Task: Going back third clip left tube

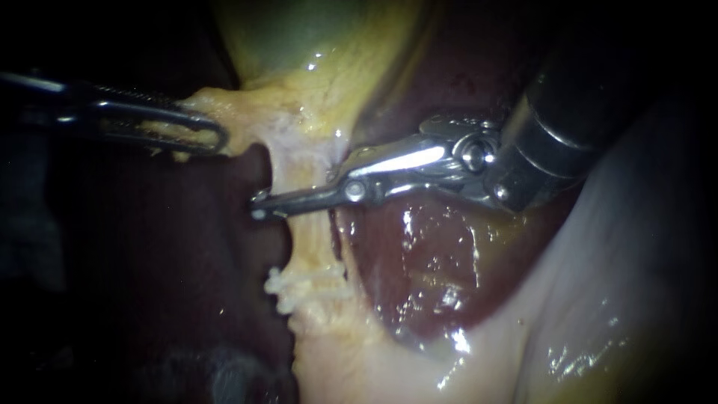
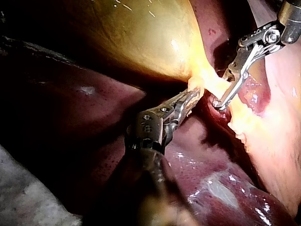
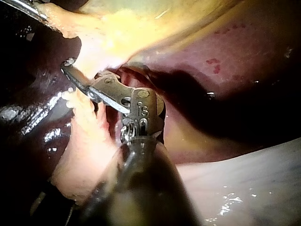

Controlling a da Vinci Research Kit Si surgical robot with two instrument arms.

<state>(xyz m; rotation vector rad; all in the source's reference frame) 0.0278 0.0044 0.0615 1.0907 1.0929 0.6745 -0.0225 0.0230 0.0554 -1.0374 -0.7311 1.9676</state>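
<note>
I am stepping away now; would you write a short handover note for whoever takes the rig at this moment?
Left instrument: jaws shut on yellow tissue below the gallbladder, holding it out sideways.
Right instrument: tip lies across the tube, above the white clips; its contact with the tube is unclear.
Done: clips sit on the tube; their number is unclear.
Left: probably back the right instrument off the tube, with the left hold kept.

Your left instrument (image 1: 213,138) looks dark grey, your right instrument (image 1: 263,205) bright silver; the liver (image 1: 434,262) is dark red-brown, the gallbladder (image 1: 299,37) yellow-green, the tube (image 1: 310,243) pale yellow, its clips (image 1: 305,288) white.
</note>
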